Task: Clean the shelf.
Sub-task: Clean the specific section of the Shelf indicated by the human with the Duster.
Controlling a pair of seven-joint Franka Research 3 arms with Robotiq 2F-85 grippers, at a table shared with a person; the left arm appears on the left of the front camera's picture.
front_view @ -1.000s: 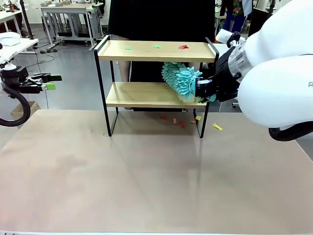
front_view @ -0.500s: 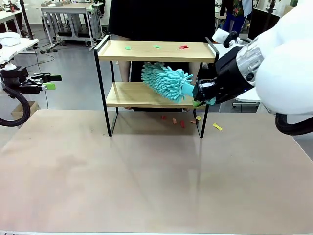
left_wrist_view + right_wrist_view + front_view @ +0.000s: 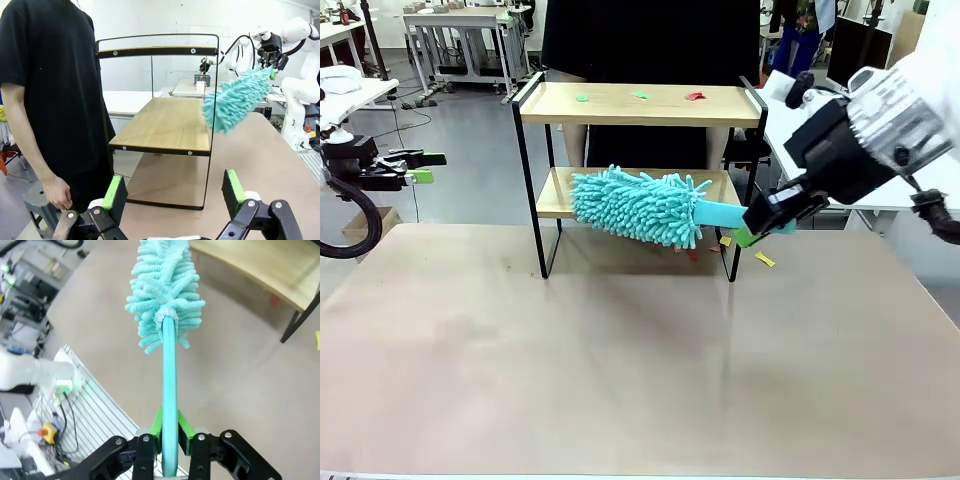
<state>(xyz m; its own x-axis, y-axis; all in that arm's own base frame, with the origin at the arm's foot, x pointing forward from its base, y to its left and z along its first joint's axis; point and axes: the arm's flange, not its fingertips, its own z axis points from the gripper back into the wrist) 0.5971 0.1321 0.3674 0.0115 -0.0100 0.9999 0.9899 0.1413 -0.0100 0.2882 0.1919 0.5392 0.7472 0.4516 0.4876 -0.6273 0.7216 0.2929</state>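
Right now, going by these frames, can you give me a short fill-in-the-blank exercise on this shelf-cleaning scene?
1. The right tool grips the teal duster by its ___.
2. The left tool stands ___ and holds nothing.
3. Small green and red scraps lie on the ___ board of the shelf.
4. The shelf has ___ wooden boards in its black frame.

Missing words: handle; open; top; two.

Lab with rows of workbenches [image 3: 460, 18]
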